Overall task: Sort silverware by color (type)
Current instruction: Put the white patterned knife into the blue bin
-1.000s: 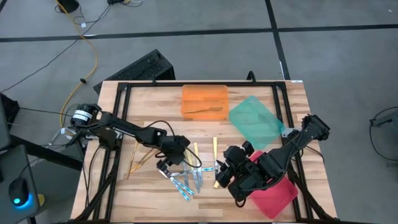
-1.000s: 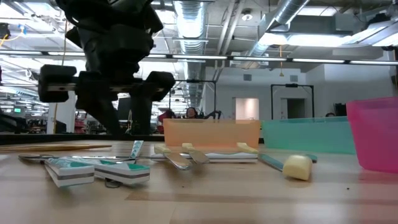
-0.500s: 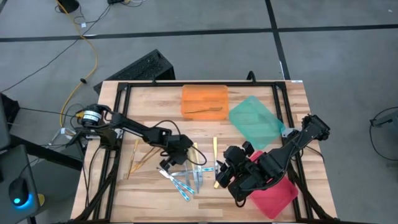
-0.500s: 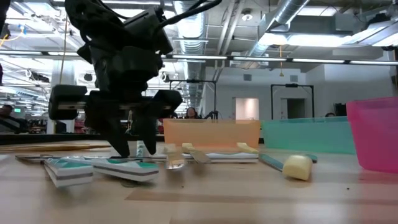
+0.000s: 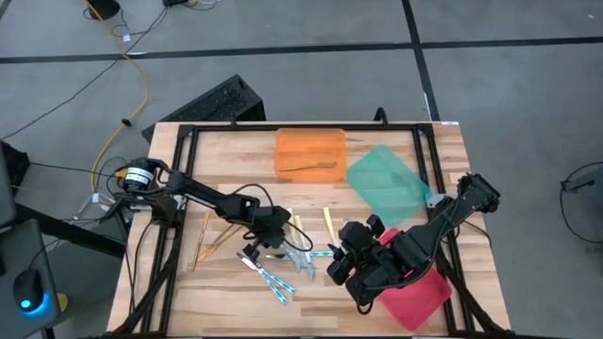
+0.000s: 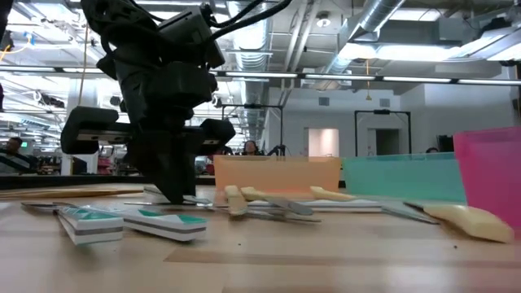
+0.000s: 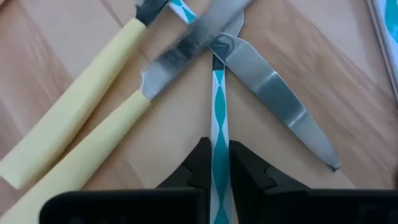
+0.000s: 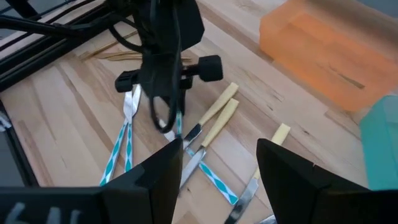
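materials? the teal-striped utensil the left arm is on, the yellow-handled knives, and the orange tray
Teal-striped utensil: handle looks printed plastic, though coated metal is possible. Yellow-handled knives: matte handles, likely plastic; blades mirror-bright, apparently steel. Orange tray: translucent plastic, light passes through its wall.

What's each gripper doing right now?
Left gripper: shut on a blue-handled utensil at the pile mid-table.
Right gripper: open, holding nothing, waiting near the red tray.

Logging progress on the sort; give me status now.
Left gripper shut on blue-handled utensil in the pile. Right gripper open, waiting. Yellow-handled knives cross it.
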Robot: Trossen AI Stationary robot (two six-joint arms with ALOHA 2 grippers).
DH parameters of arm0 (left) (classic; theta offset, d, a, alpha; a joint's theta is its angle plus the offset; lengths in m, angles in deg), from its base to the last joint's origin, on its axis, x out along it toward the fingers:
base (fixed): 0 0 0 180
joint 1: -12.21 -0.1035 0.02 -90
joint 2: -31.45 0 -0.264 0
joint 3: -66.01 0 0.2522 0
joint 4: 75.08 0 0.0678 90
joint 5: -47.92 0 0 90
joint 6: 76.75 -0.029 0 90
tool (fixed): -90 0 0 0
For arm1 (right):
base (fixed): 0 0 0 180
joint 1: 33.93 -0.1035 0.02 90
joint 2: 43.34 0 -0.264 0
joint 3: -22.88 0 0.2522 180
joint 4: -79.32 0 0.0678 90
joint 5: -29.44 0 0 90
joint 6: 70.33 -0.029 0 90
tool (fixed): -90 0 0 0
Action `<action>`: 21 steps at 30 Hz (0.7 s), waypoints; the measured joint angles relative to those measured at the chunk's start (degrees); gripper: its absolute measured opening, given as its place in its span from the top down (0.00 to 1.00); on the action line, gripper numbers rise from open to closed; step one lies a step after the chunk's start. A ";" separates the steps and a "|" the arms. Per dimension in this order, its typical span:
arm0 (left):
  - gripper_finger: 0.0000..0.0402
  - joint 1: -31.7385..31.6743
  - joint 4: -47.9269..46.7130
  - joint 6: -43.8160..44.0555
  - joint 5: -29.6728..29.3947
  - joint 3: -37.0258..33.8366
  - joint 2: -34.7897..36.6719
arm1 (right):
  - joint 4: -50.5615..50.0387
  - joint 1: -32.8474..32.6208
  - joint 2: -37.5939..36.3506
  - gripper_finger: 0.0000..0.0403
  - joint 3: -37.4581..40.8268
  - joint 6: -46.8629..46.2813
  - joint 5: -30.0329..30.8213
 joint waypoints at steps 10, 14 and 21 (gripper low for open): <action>0.97 0.31 -10.47 8.37 -11.91 -0.52 8.38 | 2.44 -1.84 0.00 0.44 0.00 -0.04 0.30; 0.97 0.41 -15.19 12.85 -14.63 -0.48 11.94 | 3.31 -1.81 0.00 0.44 0.00 -0.04 0.45; 0.97 1.21 -21.10 22.48 -23.19 -0.42 18.59 | 3.78 -1.79 0.00 0.44 0.00 -0.26 1.68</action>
